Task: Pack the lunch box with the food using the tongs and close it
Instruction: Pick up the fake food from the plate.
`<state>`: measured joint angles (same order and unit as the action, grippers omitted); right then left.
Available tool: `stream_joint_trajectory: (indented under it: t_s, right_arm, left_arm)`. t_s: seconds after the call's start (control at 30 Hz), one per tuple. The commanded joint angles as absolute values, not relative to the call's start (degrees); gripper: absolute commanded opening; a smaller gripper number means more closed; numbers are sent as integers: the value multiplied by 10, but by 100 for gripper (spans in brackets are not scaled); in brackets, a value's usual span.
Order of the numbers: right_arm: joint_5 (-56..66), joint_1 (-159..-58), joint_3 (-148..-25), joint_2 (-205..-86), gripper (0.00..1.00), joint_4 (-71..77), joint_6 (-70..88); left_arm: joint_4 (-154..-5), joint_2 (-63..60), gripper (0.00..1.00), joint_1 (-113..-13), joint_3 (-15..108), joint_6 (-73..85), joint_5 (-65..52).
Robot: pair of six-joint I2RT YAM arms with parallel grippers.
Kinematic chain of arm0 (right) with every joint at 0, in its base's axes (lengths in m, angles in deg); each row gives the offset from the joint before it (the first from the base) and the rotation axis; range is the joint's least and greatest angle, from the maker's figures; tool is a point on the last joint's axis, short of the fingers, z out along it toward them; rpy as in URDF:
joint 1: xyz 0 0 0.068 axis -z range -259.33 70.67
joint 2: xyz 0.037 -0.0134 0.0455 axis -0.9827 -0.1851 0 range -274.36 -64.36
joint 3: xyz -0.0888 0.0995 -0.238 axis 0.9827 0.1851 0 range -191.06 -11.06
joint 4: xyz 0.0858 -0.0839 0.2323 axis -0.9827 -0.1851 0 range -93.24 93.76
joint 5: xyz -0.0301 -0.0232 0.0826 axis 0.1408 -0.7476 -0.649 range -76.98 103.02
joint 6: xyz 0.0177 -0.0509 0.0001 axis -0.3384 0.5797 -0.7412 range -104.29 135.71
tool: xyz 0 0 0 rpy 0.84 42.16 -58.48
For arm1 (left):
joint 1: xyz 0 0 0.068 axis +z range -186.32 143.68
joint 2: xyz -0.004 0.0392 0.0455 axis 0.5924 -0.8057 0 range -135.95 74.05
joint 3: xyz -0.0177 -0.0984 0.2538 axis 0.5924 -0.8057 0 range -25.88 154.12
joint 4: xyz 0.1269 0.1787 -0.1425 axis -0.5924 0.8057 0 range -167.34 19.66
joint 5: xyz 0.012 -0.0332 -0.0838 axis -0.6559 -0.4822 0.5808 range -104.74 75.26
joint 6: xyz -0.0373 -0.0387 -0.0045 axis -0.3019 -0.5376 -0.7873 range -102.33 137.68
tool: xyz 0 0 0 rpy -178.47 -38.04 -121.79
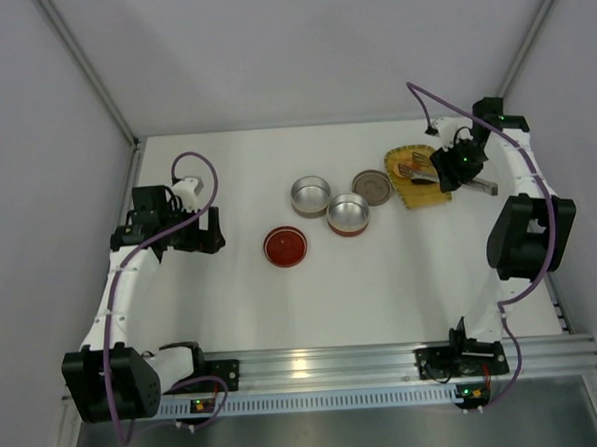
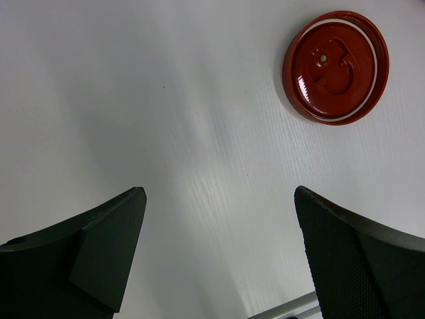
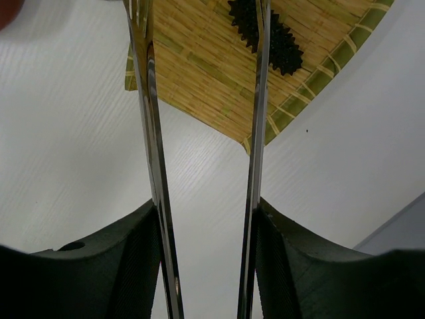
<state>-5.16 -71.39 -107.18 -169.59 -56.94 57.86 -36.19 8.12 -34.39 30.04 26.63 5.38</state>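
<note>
My right gripper (image 3: 206,212) is shut on the tongs (image 3: 149,100), one silvery arm against each finger, the two arms standing apart. The tong tips reach over the yellow woven tray (image 3: 206,66), and the right arm crosses a black spiky piece of food (image 3: 275,40) lying on it. In the top view the right gripper (image 1: 441,171) sits over the tray (image 1: 422,189) at the back right. I cannot make out the orange piece. The lunch box lies in parts: two open round tins (image 1: 310,195) (image 1: 348,214) and a red lid (image 1: 286,246). My left gripper (image 2: 219,193) is open and holds nothing.
A third round metal piece (image 1: 373,188) lies beside the tray. The red lid (image 2: 335,66) is ahead and to the right of the left fingers. White walls enclose the table on three sides, and a metal rail (image 1: 316,368) runs along the near edge.
</note>
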Motion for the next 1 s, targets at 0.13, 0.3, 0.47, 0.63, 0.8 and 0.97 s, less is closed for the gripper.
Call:
stream_joint_trajectory:
  t_s: [0.13, 0.3, 0.47, 0.63, 0.8, 0.97]
  right_arm:
    - [-42, -701, -1113, -1720, 51, -533, 614]
    - [-35, -701, -1123, -1740, 52, -513, 622]
    - [-32, -697, -1156, -1771, 54, -504, 626]
    - [-34, -696, -1190, -1804, 55, -498, 629]
    - [-46, -696, -1215, -1833, 55, -524, 644]
    - [-70, -695, -1210, -1838, 54, -549, 660]
  left_arm:
    - [-377, 74, 98, -346, 309, 271, 52]
    - [-379, 73, 98, -345, 310, 271, 44]
    - [-381, 71, 98, -346, 308, 270, 38]
    - [-381, 67, 98, -345, 307, 271, 30]
    - [-381, 66, 98, -345, 306, 273, 26]
    - [-382, 62, 98, -345, 305, 273, 23]
